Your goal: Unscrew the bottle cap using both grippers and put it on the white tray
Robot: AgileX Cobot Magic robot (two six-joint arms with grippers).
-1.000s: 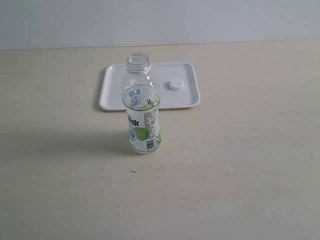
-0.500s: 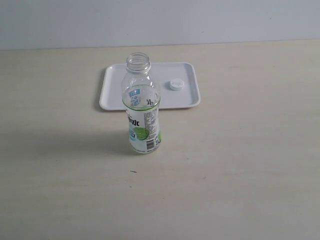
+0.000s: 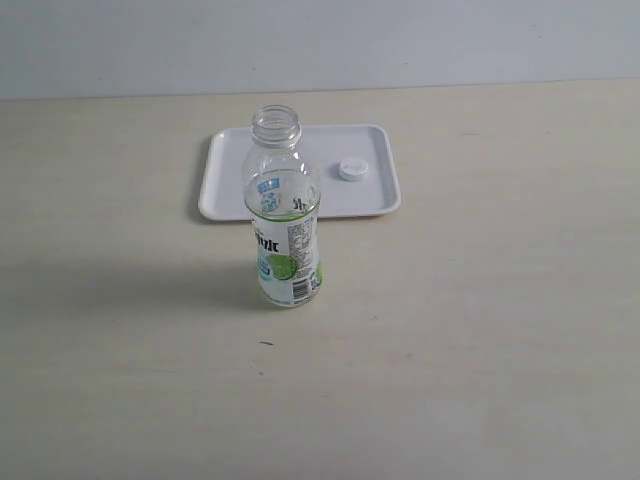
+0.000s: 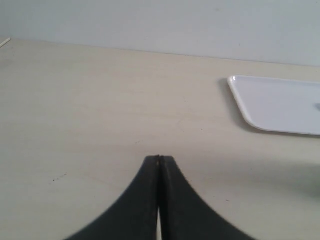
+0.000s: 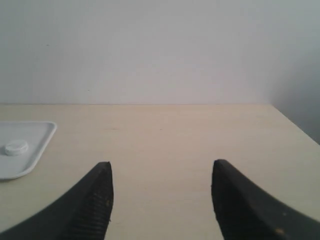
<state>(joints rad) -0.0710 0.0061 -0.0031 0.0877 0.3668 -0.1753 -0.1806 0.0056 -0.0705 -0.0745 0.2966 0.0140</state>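
Beige tabletop bearing the white tray, plain pale wall behind

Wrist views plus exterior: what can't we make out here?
Exterior: bottle label text too small to read; arms out of frame.
Right wrist: tray cut off by the frame edge beside the cap; bottle out of frame.
Left wrist: tray cut off likewise; bottle out of frame.

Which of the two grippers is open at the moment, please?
The right gripper: its jaws stand wide apart, whereas the left gripper has its jaws pressed together.
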